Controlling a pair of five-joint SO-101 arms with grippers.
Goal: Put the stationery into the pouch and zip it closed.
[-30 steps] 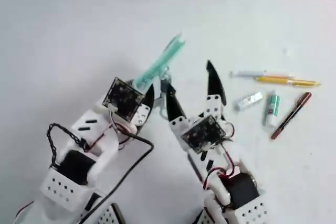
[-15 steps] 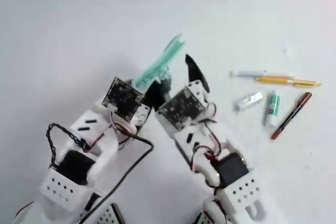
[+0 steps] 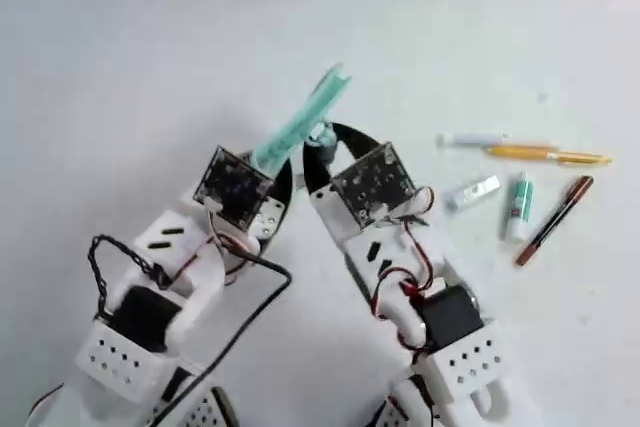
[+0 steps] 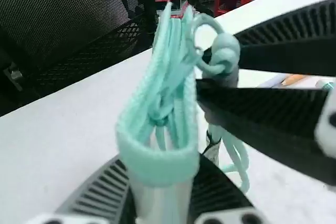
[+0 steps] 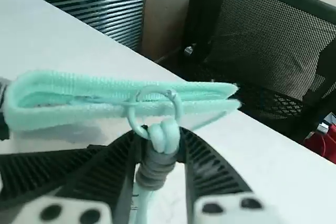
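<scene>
The left tool (image 4: 160, 192) is clamped on one end of the mint pouch (image 3: 298, 127), holding it up over the middle of the desk (image 3: 120, 67). The right tool (image 5: 157, 171) is pinched shut on the zip pull (image 5: 158, 132). The pens (image 3: 545, 155) lie toward the desk's right edge.

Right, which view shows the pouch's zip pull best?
The right wrist view: the zip pull, a knotted cord on a ring, sits in the right gripper beside the pouch. The left wrist view shows the knot side-on; the high view, a tiny speck.
</scene>
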